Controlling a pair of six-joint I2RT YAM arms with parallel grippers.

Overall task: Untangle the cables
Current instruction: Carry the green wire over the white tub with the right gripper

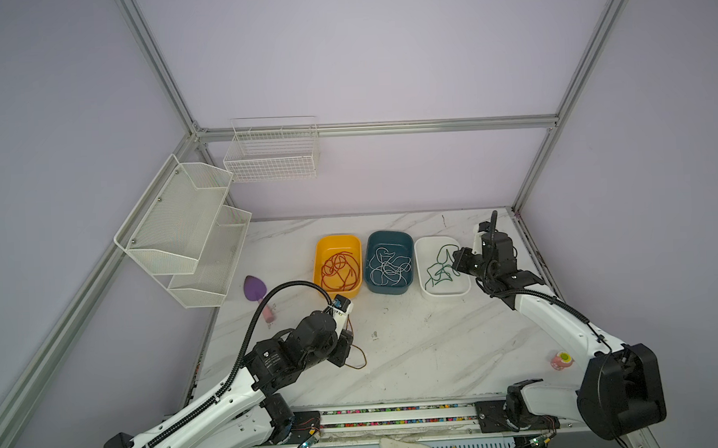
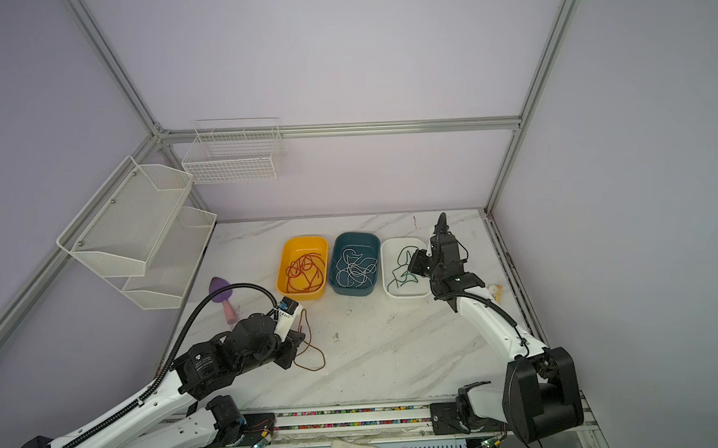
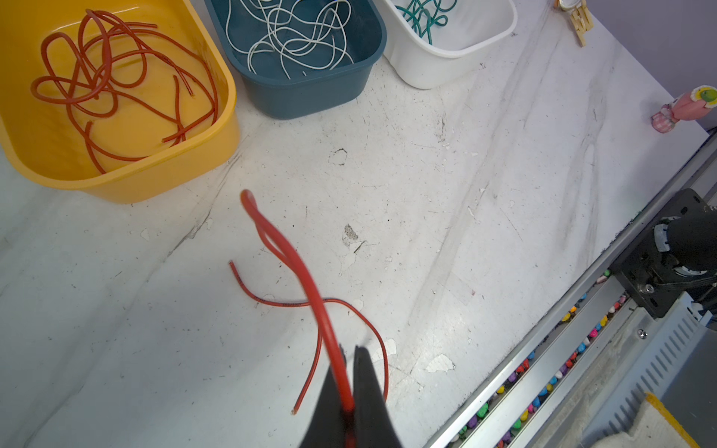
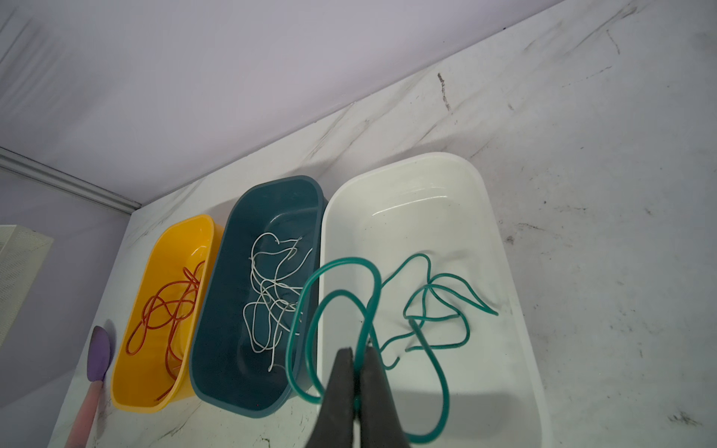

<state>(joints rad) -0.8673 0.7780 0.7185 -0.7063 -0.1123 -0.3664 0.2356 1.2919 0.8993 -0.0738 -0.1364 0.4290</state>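
the left hand point(image 3: 349, 358), black fingers pressed together, pinches a thin red plastic-coated cable point(image 3: 295, 263) above the white marble-patterned table point(image 1: 437, 346), just in front of the yellow plastic tub point(image 1: 321, 251); the cable's loose ends trail on the table beneath. more red cables point(image 1: 340, 269) lie looped in that tub. beside it, white cables point(image 1: 388, 267) coil in the dark teal plastic tub point(image 1: 391, 234). over the white plastic tub point(image 1: 424, 243), the right hand point(image 4: 359, 360) is clamped on a raised loop of a thin green cable point(image 4: 337, 263), with more green loops resting on the tub floor.

the cables look very light and springy. they hold their curves rather than fall limp, so a lifted length is likely to drag neighbouring loops along. the smooth coating may slide through a pinch. the safest hold seems to be near a free end, or on a loop standing clear of any crossing, taken square across the cable and raised slowly so that snags show early.
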